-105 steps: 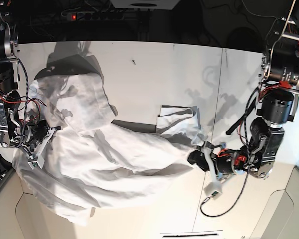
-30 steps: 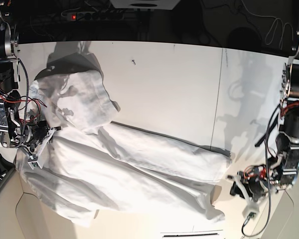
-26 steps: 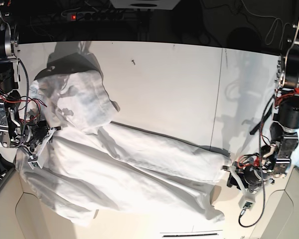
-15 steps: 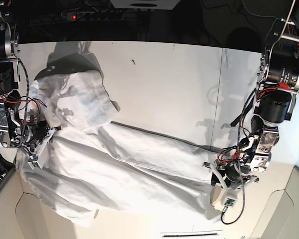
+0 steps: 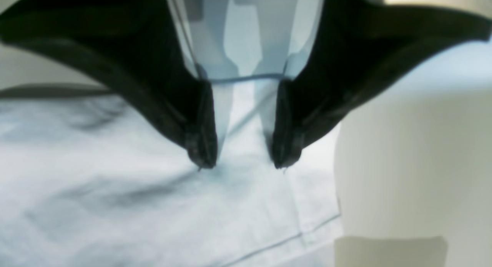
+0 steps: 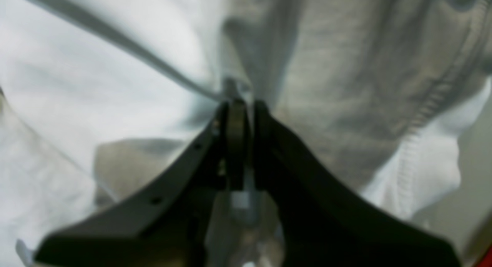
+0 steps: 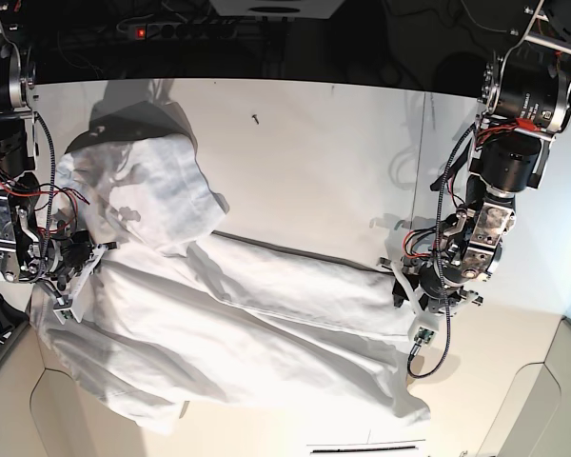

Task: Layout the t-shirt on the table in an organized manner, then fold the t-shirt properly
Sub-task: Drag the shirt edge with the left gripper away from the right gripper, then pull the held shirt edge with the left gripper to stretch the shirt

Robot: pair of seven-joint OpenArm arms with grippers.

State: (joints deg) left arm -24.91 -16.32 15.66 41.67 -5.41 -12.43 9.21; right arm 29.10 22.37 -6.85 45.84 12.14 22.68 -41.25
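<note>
Shirt [image 7: 219,324] spread flat on table [image 7: 324,152], same as before. Left gripper [image 5: 241,161] now moved in over shirt's edge, fingers apart. Right gripper [image 6: 240,105] still pinched tight on shirt.

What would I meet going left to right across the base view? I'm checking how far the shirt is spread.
Right gripper shut on the t-shirt, the shirt's spread cloth, then left gripper, fingers open at the hem.

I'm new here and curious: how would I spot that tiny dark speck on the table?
Start at the white table and find the t-shirt spread over its left and near side. Look past the shirt's bunched upper part, toward the far edge: the speck sits alone on bare tabletop, the only dark mark there.
</note>
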